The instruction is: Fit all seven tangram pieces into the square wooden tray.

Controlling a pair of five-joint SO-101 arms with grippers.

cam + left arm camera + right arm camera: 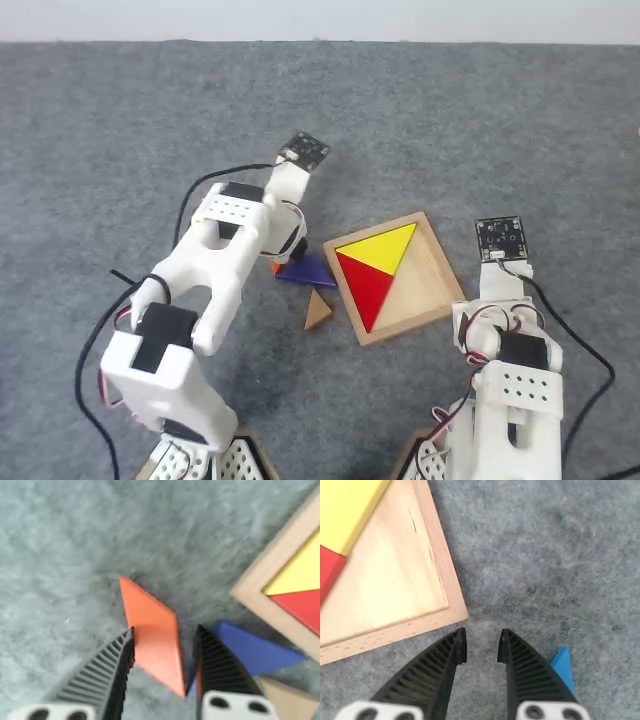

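1. Judged to be at the pick-up of the orange piece (152,635), with a yellow triangle (385,250) and a red triangle (368,285) already seated in the tray (405,328) and most pieces not yet in.
2. Left gripper (165,632): open, straddling the orange piece without clamping it. One finger (117,660) right at the piece's edge, the other a little clear of it. Nothing lifted.
3. Just past that second finger, a dark blue triangle (250,647) close against the orange piece. A tan triangle (290,700) beyond it, the tray corner farther ahead and to that same side.
4. Next move, as a judgement: close squarely on the two long edges without nudging the blue triangle, lift, then turn the piece to suit the bare wood beside the red triangle.
5. Left arm stretched forward and bent down over the pieces, wrist pointing at the mat.
6. Right gripper (482,642): fingers narrowly parted, holding nothing, low over the mat just off a tray corner. A light blue piece (563,665) tight beside one finger.
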